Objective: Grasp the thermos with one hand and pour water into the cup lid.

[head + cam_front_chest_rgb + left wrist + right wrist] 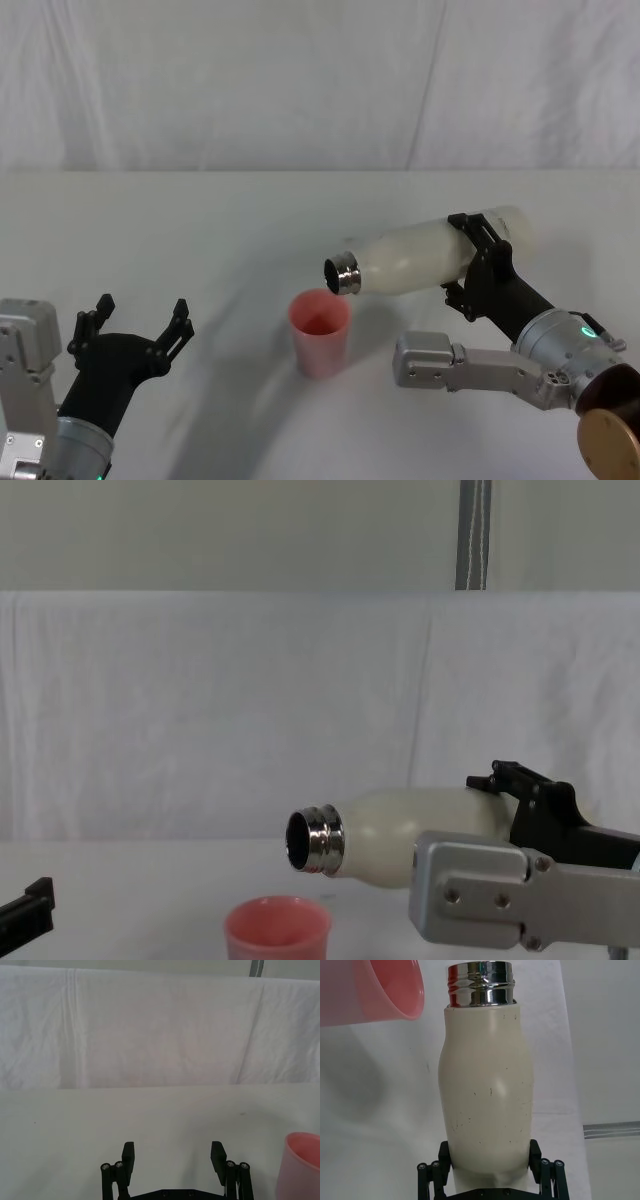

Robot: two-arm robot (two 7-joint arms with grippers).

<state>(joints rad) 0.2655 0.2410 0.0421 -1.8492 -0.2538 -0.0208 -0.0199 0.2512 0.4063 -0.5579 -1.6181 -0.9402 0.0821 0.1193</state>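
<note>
— Can you read any lettering, brand or number here?
— No. The thermos at the centre of the right wrist view is plain, and so is the cup lid at the head view's lower centre.

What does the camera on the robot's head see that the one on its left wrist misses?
Head view alone: the right gripper clamped around the thermos, which is tipped almost level, its steel neck above the cup lid on the table.

Left wrist view alone: a close look between the left gripper fingers, spread with nothing between them, over bare table.

Both: the pink cup lid, the open left gripper, the white backdrop.
</note>
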